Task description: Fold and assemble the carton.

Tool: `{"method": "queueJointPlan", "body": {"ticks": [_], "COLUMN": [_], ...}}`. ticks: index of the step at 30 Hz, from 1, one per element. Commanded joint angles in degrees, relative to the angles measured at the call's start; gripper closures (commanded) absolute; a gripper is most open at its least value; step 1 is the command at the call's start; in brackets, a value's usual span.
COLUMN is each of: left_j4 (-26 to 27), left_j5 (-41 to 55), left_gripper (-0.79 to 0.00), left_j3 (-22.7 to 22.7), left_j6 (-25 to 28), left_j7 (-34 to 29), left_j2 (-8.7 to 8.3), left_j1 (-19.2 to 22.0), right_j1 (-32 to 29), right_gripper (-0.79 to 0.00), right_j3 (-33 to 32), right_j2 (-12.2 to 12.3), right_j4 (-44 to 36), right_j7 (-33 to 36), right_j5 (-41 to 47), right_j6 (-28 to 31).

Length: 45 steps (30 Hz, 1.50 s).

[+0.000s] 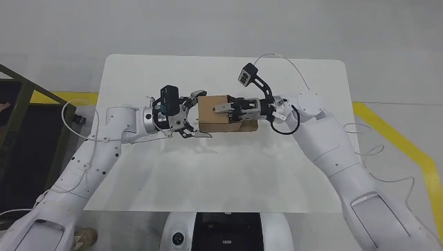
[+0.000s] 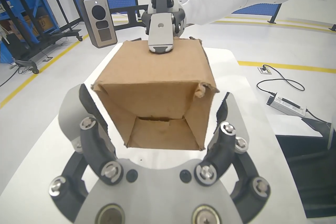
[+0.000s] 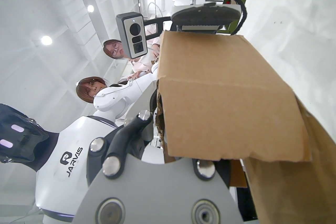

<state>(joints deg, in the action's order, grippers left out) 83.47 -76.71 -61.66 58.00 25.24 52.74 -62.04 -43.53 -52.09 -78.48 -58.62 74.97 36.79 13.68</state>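
A brown cardboard carton (image 1: pixel 228 113) is held up on its side above the middle of the white table (image 1: pixel 159 175). One end is unclosed and faces my left gripper (image 2: pixel 156 92), showing the hollow inside (image 2: pixel 160 128). That gripper is open, its fingers (image 2: pixel 89 104) standing either side of the carton's mouth without pressing on it. From the opposite end my right gripper (image 1: pixel 234 108) is shut on the carton's top panel, with one finger (image 2: pixel 160 37) flat on top near the far edge. In the right wrist view the carton (image 3: pixel 223 109) hides the fingertips of the right gripper (image 3: pixel 165 125).
The table has bare room in front of and behind the carton. A dark green frame (image 1: pixel 17 99) stands off the table's left side. A cable and a power brick (image 2: pixel 286 104) lie on the floor beyond the table edge.
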Motion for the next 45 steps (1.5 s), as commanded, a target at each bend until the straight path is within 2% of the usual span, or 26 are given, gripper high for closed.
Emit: {"method": "queueJointPlan", "body": {"ticks": [1, 3, 9, 12, 18, 21, 25, 27, 31, 34, 45], "left_j4": [0.0, -0.1, -0.5, -0.6, -0.8, -0.9, -1.0, -1.0, -1.0, -1.0, -1.3], "left_j5": [-0.1, 0.0, 0.8, 1.0, 1.6, 2.0, 2.3, 2.4, 2.7, 2.8, 2.6], "left_gripper": [-0.779, -0.717, -0.702, -0.634, -0.625, -0.554, -0.502, -0.502, -0.511, -0.508, -0.508], "left_j3": [0.1, 0.2, 0.5, 0.7, 1.0, 1.0, 0.9, 0.8, 0.5, 0.3, -2.4], "left_j6": [0.0, 0.0, 0.0, 0.0, 0.0, 0.0, 0.0, 0.0, 0.0, 0.0, -0.7], "left_j7": [0.3, 0.5, 0.9, 0.8, 0.6, 0.5, 0.3, 0.2, 0.0, -0.1, 0.2], "left_j2": [-0.08, -0.15, -0.25, -0.28, -0.29, -0.3, -0.31, -0.32, -0.32, -0.31, -0.64], "left_j1": [0.1, 0.1, 0.3, 0.5, 0.7, 0.7, 0.5, 0.4, 0.1, -0.1, -2.1], "right_j1": [0.1, 0.3, 0.7, 0.8, 1.0, 1.0, 1.0, 1.0, 1.1, 1.2, 1.1], "right_gripper": [0.0, 0.0, 0.0, 0.0, 0.0, 0.0, 0.0, -0.117, -0.175, -0.317, -0.345], "right_j3": [0.1, 0.1, 0.3, 0.4, 0.4, 0.4, 0.4, 0.4, 0.3, 0.1, -2.9], "right_j2": [-0.1, -0.2, -0.3, -0.4, -0.5, -0.6, -0.6, -0.6, -0.7, -0.7, 0.1], "right_j4": [0.2, 0.4, 0.8, 0.9, 1.1, 1.1, 1.3, 1.3, 1.4, 1.6, 1.4], "right_j7": [0.0, -0.1, 0.1, 0.0, 0.2, 0.3, 0.2, 0.1, 0.2, -0.1, -2.4], "right_j5": [0.0, -0.1, -0.3, -0.4, -0.7, -0.8, -1.1, -1.1, -1.2, -1.2, -2.7], "right_j6": [0.1, 0.1, 0.3, 0.3, 0.4, 0.5, 0.5, 0.5, 0.7, 0.9, 1.5]}}
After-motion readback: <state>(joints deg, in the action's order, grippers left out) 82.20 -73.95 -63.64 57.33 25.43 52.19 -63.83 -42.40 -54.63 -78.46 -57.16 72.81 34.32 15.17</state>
